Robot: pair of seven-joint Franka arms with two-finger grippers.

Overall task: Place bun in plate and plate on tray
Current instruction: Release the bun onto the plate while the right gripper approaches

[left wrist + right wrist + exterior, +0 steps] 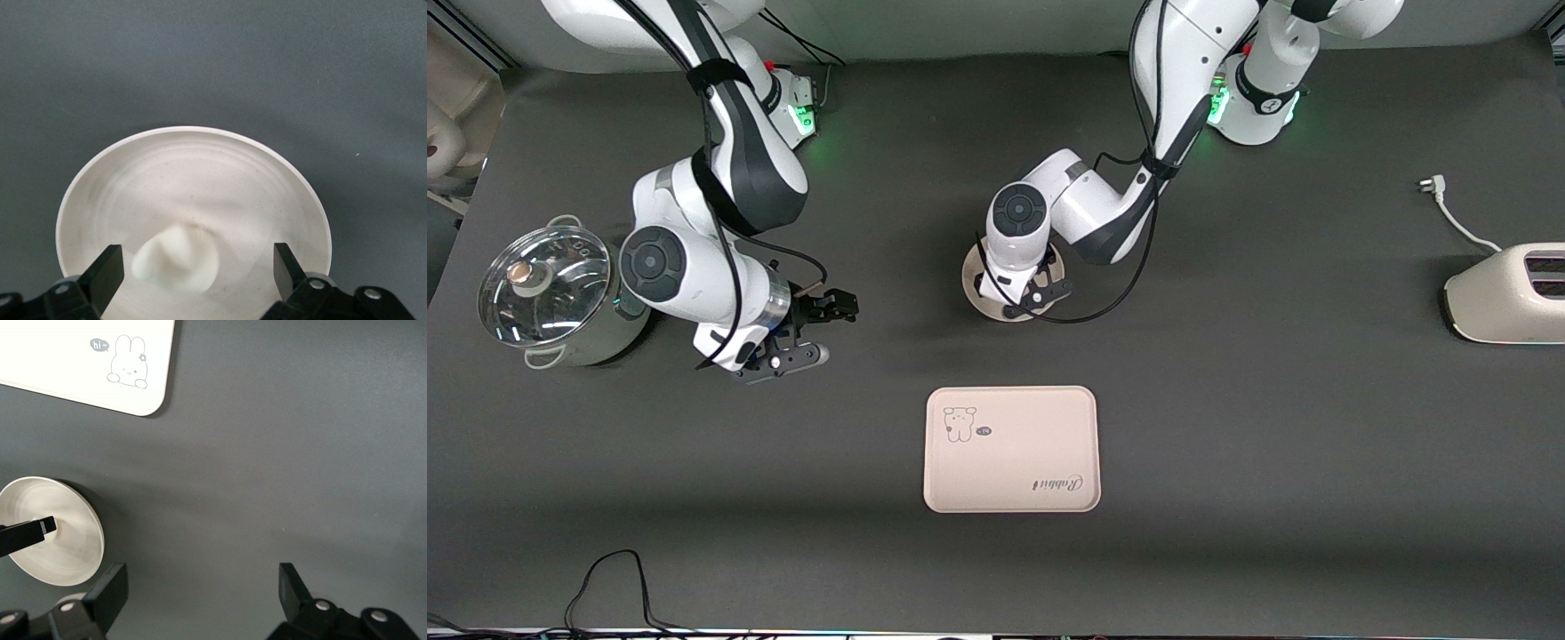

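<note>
The white bun (177, 260) lies in the round cream plate (200, 137). My left gripper (198, 267) is open just above the plate, one finger on each side of the bun and not touching it. In the front view the left gripper (1030, 298) covers most of the plate (971, 277) and hides the bun. The rectangular tray (1011, 449) with the rabbit drawing lies nearer to the front camera than the plate. My right gripper (825, 331) is open and empty above bare table, toward the right arm's end. The right wrist view shows the right gripper (200, 583), the plate (63, 543) and a tray corner (80, 360).
A steel pot with a glass lid (547, 293) stands at the right arm's end of the table. A cream toaster (1507, 295) with its cord and plug (1449, 213) stands at the left arm's end. A black cable (614, 582) lies at the table's front edge.
</note>
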